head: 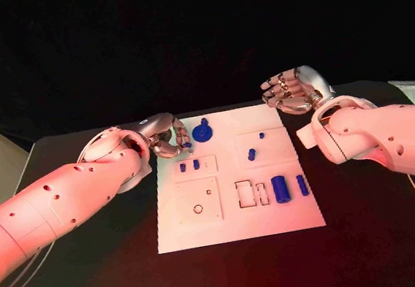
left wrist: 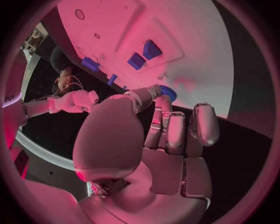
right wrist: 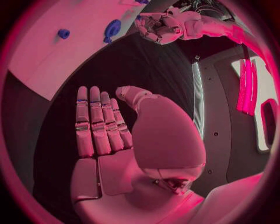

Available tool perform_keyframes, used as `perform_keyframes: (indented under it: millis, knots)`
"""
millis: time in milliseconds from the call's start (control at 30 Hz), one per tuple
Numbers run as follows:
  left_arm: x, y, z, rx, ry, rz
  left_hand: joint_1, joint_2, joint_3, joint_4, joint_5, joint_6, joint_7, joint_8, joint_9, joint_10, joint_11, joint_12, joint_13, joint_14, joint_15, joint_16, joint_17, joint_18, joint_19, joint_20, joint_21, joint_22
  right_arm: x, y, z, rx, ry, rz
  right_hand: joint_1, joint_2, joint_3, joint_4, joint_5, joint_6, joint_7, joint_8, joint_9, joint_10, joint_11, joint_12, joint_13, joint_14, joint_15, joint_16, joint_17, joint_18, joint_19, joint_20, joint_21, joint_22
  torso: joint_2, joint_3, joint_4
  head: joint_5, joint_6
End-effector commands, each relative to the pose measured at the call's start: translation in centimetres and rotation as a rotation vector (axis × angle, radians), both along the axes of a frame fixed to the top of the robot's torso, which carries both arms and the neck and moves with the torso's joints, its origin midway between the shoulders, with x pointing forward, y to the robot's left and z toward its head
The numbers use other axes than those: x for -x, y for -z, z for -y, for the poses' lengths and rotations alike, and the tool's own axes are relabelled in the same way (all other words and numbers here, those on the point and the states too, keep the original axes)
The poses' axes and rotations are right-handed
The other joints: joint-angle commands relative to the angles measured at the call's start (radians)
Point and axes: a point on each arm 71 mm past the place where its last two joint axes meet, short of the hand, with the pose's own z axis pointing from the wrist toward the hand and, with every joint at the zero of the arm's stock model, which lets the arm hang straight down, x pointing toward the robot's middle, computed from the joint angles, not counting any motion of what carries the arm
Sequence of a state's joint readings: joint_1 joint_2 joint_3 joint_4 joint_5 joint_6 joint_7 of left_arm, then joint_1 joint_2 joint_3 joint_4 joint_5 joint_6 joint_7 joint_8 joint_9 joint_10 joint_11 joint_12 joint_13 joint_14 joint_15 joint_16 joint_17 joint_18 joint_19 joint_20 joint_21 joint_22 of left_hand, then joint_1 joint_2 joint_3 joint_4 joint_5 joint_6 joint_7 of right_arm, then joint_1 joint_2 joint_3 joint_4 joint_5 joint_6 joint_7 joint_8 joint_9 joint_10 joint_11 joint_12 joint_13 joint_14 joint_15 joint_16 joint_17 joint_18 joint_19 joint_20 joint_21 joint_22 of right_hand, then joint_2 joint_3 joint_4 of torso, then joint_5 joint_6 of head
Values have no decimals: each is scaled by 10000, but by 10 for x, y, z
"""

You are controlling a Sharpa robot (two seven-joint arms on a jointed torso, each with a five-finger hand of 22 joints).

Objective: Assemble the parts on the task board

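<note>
Head view: left hand [head: 164, 137] at the far left corner of the board [head: 240, 228], fingers curled toward the round blue part [head: 201, 132] lying just inside that corner. Left wrist view: fingertips [left wrist: 156, 90] on a small blue piece beside that part [left wrist: 169, 94]; cannot tell whether pinched or only touched. Probably the pick-up step for the small piece. Next move calls for a firm pinch, a clean lift, then a carry toward a seat nearer the board's middle; which seat, unclear.

Right hand [head: 295, 90] just off the far right corner of the board, off the white surface, fingers loosely spread, holding nothing. Right wrist view: same hand [right wrist: 108, 135], palm bare.

Other blue pieces [head: 281, 189] sit toward the near right of the board, two small ones [head: 189, 165] just nearer than the round part. Tight there; lift straight up first. Open black table [head: 101, 278] all round the board.
</note>
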State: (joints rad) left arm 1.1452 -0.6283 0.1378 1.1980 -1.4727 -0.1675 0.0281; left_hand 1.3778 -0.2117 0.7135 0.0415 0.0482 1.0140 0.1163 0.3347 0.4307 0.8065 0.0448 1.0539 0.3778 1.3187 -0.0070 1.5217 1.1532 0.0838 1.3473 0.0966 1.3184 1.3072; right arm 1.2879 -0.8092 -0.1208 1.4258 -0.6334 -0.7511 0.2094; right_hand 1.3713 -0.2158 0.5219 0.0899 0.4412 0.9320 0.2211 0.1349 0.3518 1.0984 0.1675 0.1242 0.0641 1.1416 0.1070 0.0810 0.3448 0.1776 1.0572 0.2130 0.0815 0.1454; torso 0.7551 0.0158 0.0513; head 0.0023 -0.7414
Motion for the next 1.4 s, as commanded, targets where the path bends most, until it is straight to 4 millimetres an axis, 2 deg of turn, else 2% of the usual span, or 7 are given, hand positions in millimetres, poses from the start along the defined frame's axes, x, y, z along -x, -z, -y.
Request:
perform_keyframes:
  millis: [33, 500, 733, 1133, 1400]
  knots:
    - [0, 1, -3, -197, 14, -159, -121, -18, 66, -17, 62, 14, 5, 18, 61, 50, 11, -66, -16, -85, -10, 9, -12, 1, -47, -47, -50, -4, 1, -1, -1, 49, -169, 68, -86, -36, -4, -37, -63, 59, 20, -46, -10, -19, -85, -59, -12, 86, 7, -33, -9, 37, 49, -11, 5, -8, 8, -3, 8, -2, -20]
    - [-2, 6, -11, -647, -143, -235, -134, -35, 72, -18, 62, 16, 3, 17, 64, 56, 11, -63, -15, -91, -9, 4, -19, 3, -56, -47, -60, -13, 1, -1, -1, 49, -168, 72, -94, -43, -7, -38, -62, 56, 21, -51, -11, -25, -83, -63, -12, 81, 9, -37, -14, 36, 46, -9, 2, -18, 15, 17, -13, 34, -72]
    - [-3, 8, -9, -733, -122, -291, -133, -38, 80, -22, 63, 20, 0, 17, 66, 59, 8, -61, -14, -107, -10, 0, -41, 6, -64, -47, -69, -21, 1, -1, -2, 45, -179, 74, -94, -43, -7, -38, -62, 56, 21, -51, -11, -25, -83, -63, -12, 81, 9, -37, -14, 36, 46, -9, 2, -18, 16, 27, -23, 44, -101]
    - [-3, 11, -3, -817, 13, -325, -127, -43, 93, -31, 64, 22, -2, 17, 68, 64, 5, -60, -14, -103, -11, -2, -31, 7, -68, -48, -74, -25, 1, -1, -2, 41, -182, 78, -94, -43, -7, -38, -62, 56, 21, -51, -11, -25, -83, -63, -12, 81, 9, -37, -14, 36, 46, -9, 2, -18, 11, 24, -5, 34, -117]
    - [-2, 12, -1, -832, 69, -361, -121, -48, 123, -45, 63, 29, -2, 16, 73, 76, 2, -57, -14, -104, -14, -7, -27, 8, -71, -49, -77, -25, 1, -1, -2, 41, -182, 81, -94, -43, -7, -38, -62, 56, 21, -51, -11, -25, -83, -63, -12, 81, 9, -37, -14, 36, 46, -9, 2, -18, 10, 18, -15, 34, -124]
